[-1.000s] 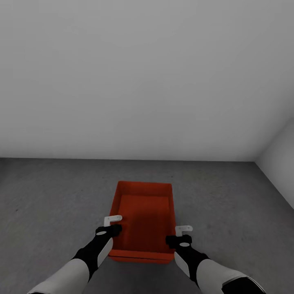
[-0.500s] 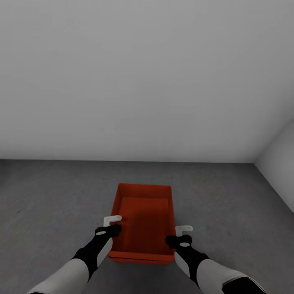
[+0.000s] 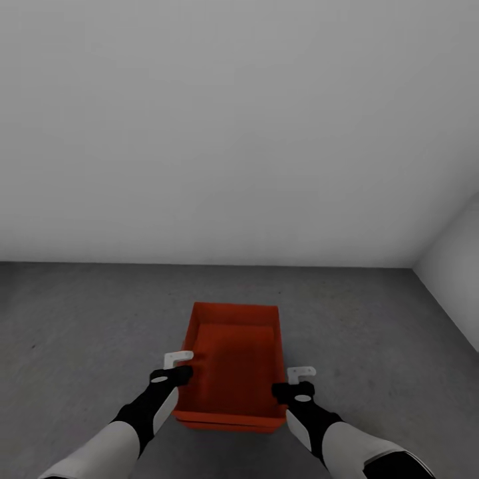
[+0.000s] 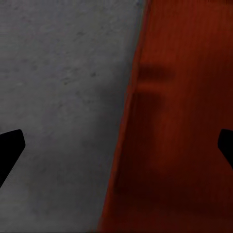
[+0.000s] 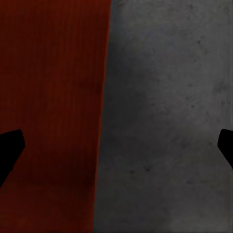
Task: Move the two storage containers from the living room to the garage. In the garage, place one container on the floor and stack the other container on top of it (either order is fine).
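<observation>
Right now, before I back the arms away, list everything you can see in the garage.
Orange-red rectangular open-topped storage container: one, on the floor, between the two grippers.
Dark grey speckled concrete floor: one, under the container.
Plain white-grey wall: one straight ahead, another at far right.
Left gripper: black, open, astride the container's left wall.
Right gripper: black, open, astride its right wall.

Premises present as a garage or bare utility room: rough, speckled dark grey concrete floor [image 3: 86, 319] across the lower frame, plain white-grey wall [image 3: 226, 120] filling the upper frame, a corner at right. No furnishings noted.
</observation>
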`<state>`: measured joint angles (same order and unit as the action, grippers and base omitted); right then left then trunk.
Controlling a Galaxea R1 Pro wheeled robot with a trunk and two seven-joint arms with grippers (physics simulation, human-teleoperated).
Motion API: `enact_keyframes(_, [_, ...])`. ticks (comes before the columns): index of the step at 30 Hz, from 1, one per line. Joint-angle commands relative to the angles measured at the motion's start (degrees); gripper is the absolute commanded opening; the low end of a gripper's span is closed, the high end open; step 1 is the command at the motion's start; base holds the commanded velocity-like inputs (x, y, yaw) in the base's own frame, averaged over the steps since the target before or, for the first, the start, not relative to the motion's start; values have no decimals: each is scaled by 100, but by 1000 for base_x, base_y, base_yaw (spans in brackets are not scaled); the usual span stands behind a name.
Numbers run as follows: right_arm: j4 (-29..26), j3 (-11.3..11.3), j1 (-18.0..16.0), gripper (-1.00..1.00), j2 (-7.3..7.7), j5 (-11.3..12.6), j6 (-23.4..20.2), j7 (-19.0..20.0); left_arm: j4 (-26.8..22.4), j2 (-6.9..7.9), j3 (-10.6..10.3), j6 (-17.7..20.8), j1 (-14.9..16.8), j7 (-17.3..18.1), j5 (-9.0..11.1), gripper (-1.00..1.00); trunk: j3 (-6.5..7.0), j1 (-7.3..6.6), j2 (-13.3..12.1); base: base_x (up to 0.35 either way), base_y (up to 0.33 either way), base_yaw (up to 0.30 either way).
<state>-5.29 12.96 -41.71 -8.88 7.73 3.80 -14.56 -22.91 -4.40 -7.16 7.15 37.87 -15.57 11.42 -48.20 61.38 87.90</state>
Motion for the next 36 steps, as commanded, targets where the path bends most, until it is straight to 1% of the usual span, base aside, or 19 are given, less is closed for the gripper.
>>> enact_keyframes(1, [-6,48,-4,100,8,63,28,-20,-12,42,-49,30,1,-45,58,100,14,-23,-40,0,0,0])
enact_keyframes(3, [-16,48,-4,100,28,63,26,-23,-12,83,-49,31,1,-41,59,100,50,-67,-120,0,0,0])
enact_keyframes(6, [-30,47,-4,100,126,68,25,-27,-12,201,-49,31,1,-37,65,100,104,-133,-240,0,0,0])
enact_keyframes(9, [-39,44,-4,100,167,70,25,-28,-10,269,-49,32,1,-34,69,100,158,-199,-360,0,0,0])
enact_keyframes(12, [-46,45,-4,100,188,70,25,-29,-8,302,-49,32,1,-34,70,100,212,-265,-481,0,0,0])
enact_keyframes(23, [-51,48,-4,100,202,71,30,-29,4,327,-49,32,1,-26,71,100,409,-506,-922,0,0,0])
enact_keyframes(29, [-51,48,-4,100,202,71,33,-29,7,370,-49,25,1,-26,71,100,517,-638,-1163,0,0,0])
enact_keyframes(36, [-51,50,-4,100,200,71,33,-29,6,373,-53,26,1,-26,71,100,643,-792,-1443,0,0,0])
